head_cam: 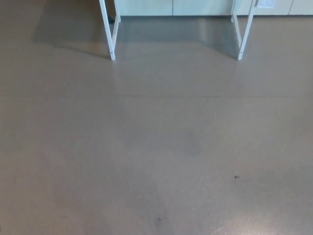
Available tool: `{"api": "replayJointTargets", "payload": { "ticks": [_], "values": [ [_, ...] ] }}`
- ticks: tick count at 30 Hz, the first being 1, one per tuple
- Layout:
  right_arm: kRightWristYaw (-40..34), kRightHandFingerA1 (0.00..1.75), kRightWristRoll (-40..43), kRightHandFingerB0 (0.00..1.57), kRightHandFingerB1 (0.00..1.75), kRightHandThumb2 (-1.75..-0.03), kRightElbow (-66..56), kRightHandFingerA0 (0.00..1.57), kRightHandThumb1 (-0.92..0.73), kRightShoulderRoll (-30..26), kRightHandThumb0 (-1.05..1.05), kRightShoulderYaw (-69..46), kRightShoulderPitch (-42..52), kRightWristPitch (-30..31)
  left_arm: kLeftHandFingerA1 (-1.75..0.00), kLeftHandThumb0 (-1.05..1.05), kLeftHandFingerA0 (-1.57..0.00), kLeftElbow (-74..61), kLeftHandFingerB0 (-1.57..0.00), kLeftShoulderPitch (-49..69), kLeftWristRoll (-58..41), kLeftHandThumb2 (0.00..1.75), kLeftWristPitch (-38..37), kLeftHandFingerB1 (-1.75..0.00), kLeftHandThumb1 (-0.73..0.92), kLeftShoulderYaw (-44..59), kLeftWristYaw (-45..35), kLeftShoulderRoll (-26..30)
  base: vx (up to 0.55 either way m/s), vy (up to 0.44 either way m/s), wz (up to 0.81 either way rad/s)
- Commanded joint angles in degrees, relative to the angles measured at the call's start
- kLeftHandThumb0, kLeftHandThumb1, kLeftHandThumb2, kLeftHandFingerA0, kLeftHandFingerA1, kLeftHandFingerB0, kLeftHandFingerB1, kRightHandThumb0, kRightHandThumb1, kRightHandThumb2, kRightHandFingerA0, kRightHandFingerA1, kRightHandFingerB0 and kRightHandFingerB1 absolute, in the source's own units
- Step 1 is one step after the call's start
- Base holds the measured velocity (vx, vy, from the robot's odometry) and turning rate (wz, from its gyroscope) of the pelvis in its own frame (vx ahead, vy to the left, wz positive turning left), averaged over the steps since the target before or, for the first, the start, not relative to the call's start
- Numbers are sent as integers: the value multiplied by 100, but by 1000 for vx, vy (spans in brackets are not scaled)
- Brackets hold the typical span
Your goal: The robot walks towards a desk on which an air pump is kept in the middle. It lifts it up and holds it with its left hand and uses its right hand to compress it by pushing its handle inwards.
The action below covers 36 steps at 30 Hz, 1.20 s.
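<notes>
Neither the air pump nor the desk top shows in the head view. Only the lower parts of the desk's white legs appear at the top: one pair at the left and one pair at the right. No part of my arms or hands is in the picture.
Grey-brown floor fills nearly the whole view between me and the desk legs. A pale wall or cabinet base runs along the top edge behind the legs. A small dark speck lies on the floor at the lower right.
</notes>
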Motion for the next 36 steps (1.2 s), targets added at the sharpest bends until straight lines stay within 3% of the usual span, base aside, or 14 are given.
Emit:
{"api": "replayJointTargets", "payload": {
  "ticks": [1,4,12,28,36],
  "values": [
    [390,46,722,38,37,-62,-338,61,-74,128,-25,-395,172,-316,-40,-3,-34,-256,-32,61,-780,63,65,-34,82,442,-497,16,103,158,-10],
    [359,45,565,39,37,-61,-410,64,-73,147,-28,-314,237,-408,-42,-5,-40,-243,-34,92,-649,61,-16,-35,74,379,-494,16,99,235,-24],
    [187,45,378,43,38,-61,-478,66,-71,120,-31,-159,268,-421,-44,-5,-43,-391,-35,243,-528,62,-139,-36,75,213,-449,-37,267,327,-13],
    [134,45,266,46,38,-61,-430,66,-73,3,-28,25,408,-478,-44,-10,-47,-429,-36,550,-359,61,-412,-35,73,-136,-525,60,300,-144,11],
    [148,45,201,47,39,-61,-363,66,-72,-33,-27,117,459,-595,-44,-12,-49,-299,-35,627,-263,61,-581,-35,72,-249,-509,125,348,62,-17]
  ]
}}
